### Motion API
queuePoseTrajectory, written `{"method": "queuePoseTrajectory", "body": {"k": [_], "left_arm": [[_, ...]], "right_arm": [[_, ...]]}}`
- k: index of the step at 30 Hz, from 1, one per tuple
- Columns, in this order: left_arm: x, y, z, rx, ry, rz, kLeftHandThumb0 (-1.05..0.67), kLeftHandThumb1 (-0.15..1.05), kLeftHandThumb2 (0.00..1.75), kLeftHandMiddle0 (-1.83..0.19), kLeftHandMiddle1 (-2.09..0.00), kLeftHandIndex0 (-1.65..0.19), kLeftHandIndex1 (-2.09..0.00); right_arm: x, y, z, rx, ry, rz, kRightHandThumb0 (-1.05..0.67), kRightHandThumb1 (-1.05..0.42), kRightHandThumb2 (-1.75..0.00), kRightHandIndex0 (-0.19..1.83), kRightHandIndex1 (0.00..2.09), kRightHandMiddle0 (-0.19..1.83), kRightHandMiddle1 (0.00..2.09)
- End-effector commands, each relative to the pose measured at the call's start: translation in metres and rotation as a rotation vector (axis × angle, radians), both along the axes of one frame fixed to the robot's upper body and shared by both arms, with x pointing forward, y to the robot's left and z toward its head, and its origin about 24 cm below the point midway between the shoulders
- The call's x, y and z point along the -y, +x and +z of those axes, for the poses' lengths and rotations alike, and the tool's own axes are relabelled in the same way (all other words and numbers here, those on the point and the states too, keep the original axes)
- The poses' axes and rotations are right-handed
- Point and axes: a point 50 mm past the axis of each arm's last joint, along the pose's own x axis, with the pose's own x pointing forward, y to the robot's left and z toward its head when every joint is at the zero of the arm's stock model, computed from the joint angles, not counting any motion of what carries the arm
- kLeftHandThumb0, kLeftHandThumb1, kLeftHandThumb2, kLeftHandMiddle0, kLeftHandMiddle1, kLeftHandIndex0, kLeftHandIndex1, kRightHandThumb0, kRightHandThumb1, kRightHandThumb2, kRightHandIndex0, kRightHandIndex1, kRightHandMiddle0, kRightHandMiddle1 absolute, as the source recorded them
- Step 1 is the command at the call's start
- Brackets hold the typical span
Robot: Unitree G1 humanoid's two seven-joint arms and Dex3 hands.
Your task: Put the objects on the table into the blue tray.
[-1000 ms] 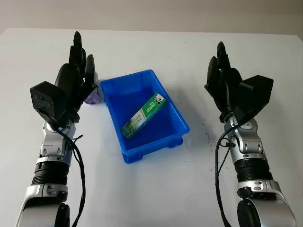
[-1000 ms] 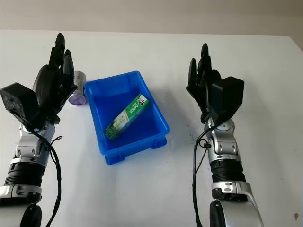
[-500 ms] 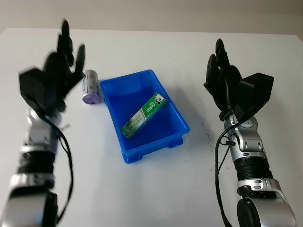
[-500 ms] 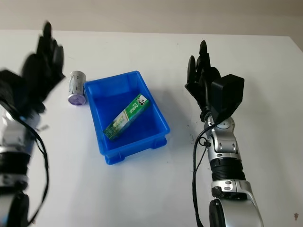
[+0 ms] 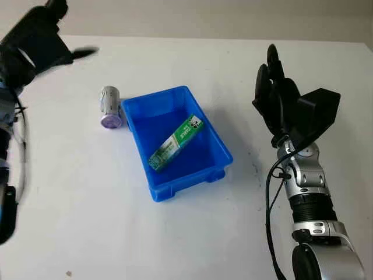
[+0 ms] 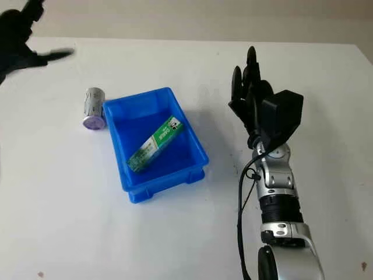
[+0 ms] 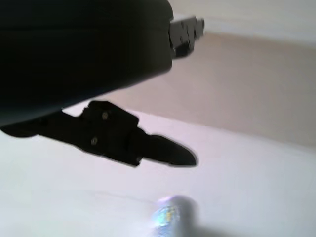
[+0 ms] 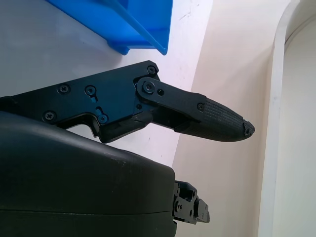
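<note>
Blue tray (image 5: 217, 169): sits mid-table, a bit nearer than the can.
Green box (image 5: 176, 143): lying diagonally inside the tray, so that one's in.
Right hand (image 5: 280, 105): up over the table to the right of the tray, open, nothing in it.
Silver can (image 5: 109, 107): on its side on the white table (image 5: 175, 233), just beside the tray's far-left corner.
Left hand (image 5: 38, 38): way up at the far left, well apart from the can, open and holding nothing.
</note>
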Motion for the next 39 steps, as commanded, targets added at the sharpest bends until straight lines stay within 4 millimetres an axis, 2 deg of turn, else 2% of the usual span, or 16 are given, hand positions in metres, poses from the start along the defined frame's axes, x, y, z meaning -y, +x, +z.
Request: {"method": "queuePoseTrajectory", "body": {"k": [1,4,8,11,16,22,30,35,39], "left_arm": [[-0.005,-0.003,0.009,0.031,0.248,0.016,-0.39,0.91,0.05,0.19,0.0,0.19,0.0],[-0.006,-0.005,0.004,0.053,0.658,-0.024,-0.43,0.87,0.04,0.19,-0.02,0.18,-0.02],[-0.01,-0.005,0.0,0.05,0.921,-0.079,-0.4,0.82,0.03,0.11,-0.07,0.09,-0.07],[-0.011,-0.003,-0.003,0.035,1.022,-0.1,-0.38,0.82,0.04,0.11,-0.06,0.09,-0.06],[-0.011,0.0,-0.008,0.038,1.115,-0.125,-0.42,0.86,0.06,0.18,-0.02,0.17,-0.03],[-0.009,0.003,-0.013,0.061,1.15,-0.14,-0.44,0.93,0.08,0.19,0.0,0.19,-0.02],[0.002,0.008,-0.007,0.067,1.043,-0.142,-0.37,0.86,0.04,0.08,-0.07,0.08,-0.08],[0.008,0.011,-0.008,0.079,1.067,-0.162,-0.36,0.85,0.05,0.04,-0.07,0.04,-0.08],[0.014,0.014,-0.01,0.101,1.145,-0.186,-0.35,0.9,0.07,0.02,-0.07,0.04,-0.07]], "right_arm": [[0.004,-0.001,0.004,0.016,-0.01,-0.005,-0.73,-1.05,-0.75,-0.19,0.0,-0.19,0.0],[0.004,-0.001,0.003,0.01,-0.004,-0.008,-0.74,-1.05,-0.74,-0.19,0.0,-0.19,0.0],[0.004,-0.001,0.003,0.006,-0.005,-0.011,-0.74,-1.05,-0.73,-0.19,0.0,-0.19,0.0],[0.005,-0.002,0.003,0.007,-0.01,-0.012,-0.74,-1.05,-0.73,-0.19,0.0,-0.19,0.0],[0.006,-0.003,0.003,0.008,-0.019,-0.012,-0.74,-1.05,-0.74,-0.19,0.0,-0.19,0.0],[0.008,-0.004,0.001,0.003,-0.018,-0.01,-0.73,-1.05,-0.75,-0.19,0.0,-0.19,0.0],[0.009,-0.005,-0.002,-0.009,-0.03,-0.002,-0.73,-1.05,-0.75,-0.19,0.0,-0.19,0.0],[0.012,-0.007,0.0,-0.007,-0.042,-0.011,-0.73,-1.05,-0.75,-0.19,0.0,-0.19,0.0],[0.016,-0.009,0.003,-0.015,-0.042,-0.02,-0.74,-1.05,-0.74,-0.19,0.0,-0.19,0.0]]}}
